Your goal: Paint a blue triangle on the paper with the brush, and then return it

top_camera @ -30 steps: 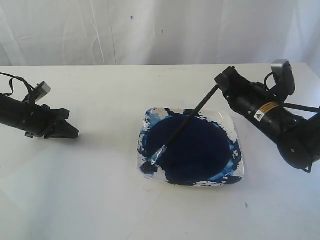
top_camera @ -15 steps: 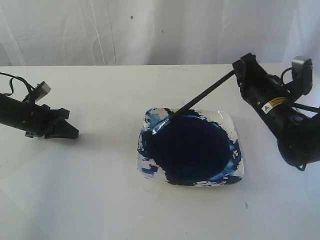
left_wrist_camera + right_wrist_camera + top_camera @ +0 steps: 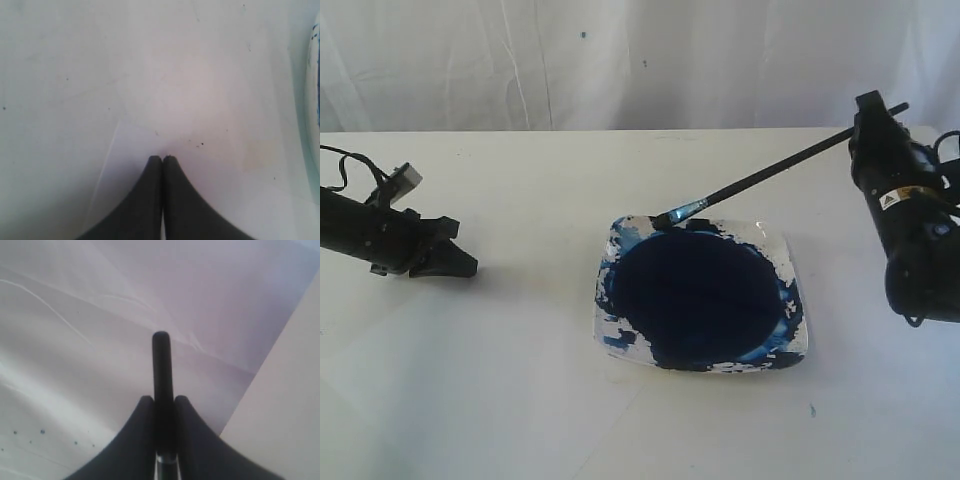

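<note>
Right gripper clamped on brush (left gripper closed, empty)
Brush axis runs toward table's left edge; tip over dish's far rim

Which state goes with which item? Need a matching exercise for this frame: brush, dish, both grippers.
Items:
1. brush
2. dish
3. left gripper
4. right gripper

States:
A. holds dark blue paint
B. shut, nothing between the jaws
C. clamped on a thin black handle
D. slanted, bristles at the dish's far rim

Pairs: 1-D, 2-A, 3-B, 4-C
</note>
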Robot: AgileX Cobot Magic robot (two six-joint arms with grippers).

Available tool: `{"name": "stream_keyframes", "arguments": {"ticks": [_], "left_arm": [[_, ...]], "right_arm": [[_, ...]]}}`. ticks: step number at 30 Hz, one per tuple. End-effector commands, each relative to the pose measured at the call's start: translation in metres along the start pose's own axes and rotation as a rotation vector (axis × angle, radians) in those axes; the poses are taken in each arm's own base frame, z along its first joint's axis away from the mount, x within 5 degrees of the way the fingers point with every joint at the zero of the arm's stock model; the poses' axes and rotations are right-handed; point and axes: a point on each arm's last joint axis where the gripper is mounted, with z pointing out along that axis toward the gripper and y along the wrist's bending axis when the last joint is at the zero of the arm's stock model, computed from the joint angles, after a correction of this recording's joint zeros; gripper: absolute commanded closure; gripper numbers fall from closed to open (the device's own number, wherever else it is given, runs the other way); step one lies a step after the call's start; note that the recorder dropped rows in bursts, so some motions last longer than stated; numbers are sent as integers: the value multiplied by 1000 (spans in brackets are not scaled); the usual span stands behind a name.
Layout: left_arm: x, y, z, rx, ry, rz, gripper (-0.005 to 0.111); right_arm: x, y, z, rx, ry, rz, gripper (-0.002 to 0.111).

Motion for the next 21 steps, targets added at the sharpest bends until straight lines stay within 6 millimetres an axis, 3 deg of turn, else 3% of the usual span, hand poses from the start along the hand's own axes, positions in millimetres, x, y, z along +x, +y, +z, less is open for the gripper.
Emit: {"name": "stream_keyframes", "arguments": {"ticks": [1, 7, 11, 21], "left_arm": [[1, 2, 1, -3, 9, 3, 107], [1, 2, 1, -3, 9, 3, 107], [1, 2, 1, -3, 9, 3, 107], [1, 2, 1, -3, 9, 3, 107]], "right_arm": [[-23, 8, 1, -38, -64, -33, 108], [-59, 28, 0, -93, -135, -94, 108], [-76, 37, -4, -14, -76, -202, 108], [-80, 36, -6, 51, -31, -327, 108]]}}
